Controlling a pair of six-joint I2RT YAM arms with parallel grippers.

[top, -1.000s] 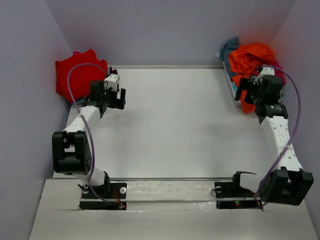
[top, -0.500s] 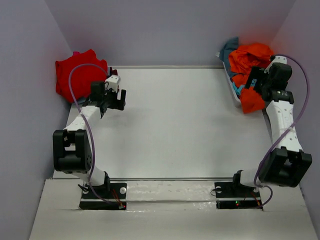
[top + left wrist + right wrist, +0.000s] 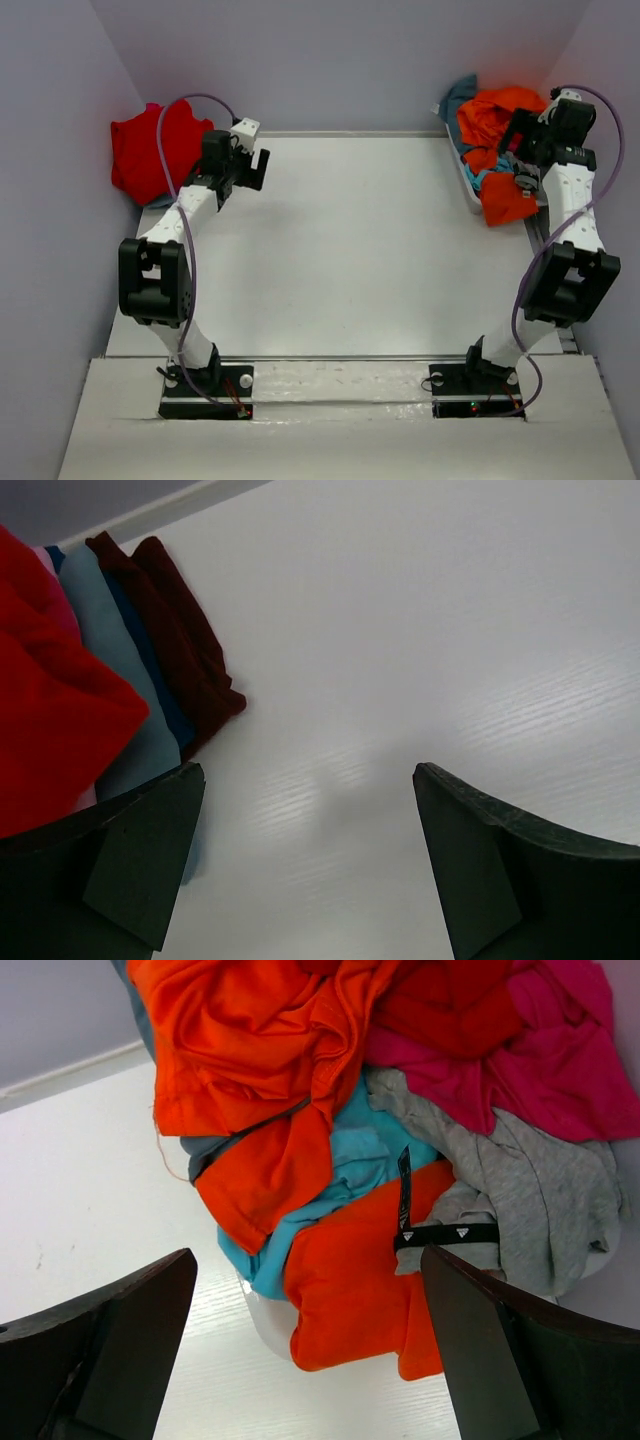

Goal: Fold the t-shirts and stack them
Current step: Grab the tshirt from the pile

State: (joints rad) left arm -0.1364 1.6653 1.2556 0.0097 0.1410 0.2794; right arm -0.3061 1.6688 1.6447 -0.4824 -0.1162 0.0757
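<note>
The unfolded t-shirts (image 3: pixel 330 1110) lie in a loose heap directly beneath and ahead of the right claw (image 3: pixel 307 1252). They spill over the rim of a white bin (image 3: pixel 265 1328). An orange shirt (image 3: pixel 250 1040) lies uppermost, ahead and to the left of that claw. A magenta shirt (image 3: pixel 560 1050) lies ahead to the right, and a grey shirt (image 3: pixel 530 1190) sits just beyond the right finger. Teal cloth (image 3: pixel 345 1165) shows between them. The right claw hangs over the heap with jaws spread wide, gripping nothing.

The left claw (image 3: pixel 307 770), jaws likewise wide apart and empty, hovers over bare table (image 3: pixel 420 620). A folded stack (image 3: pixel 120 670) lies to its left, just past the left finger. A red shirt (image 3: pixel 45 710) is on top, with pale teal, dark blue and maroon layers showing at the edges.
</note>
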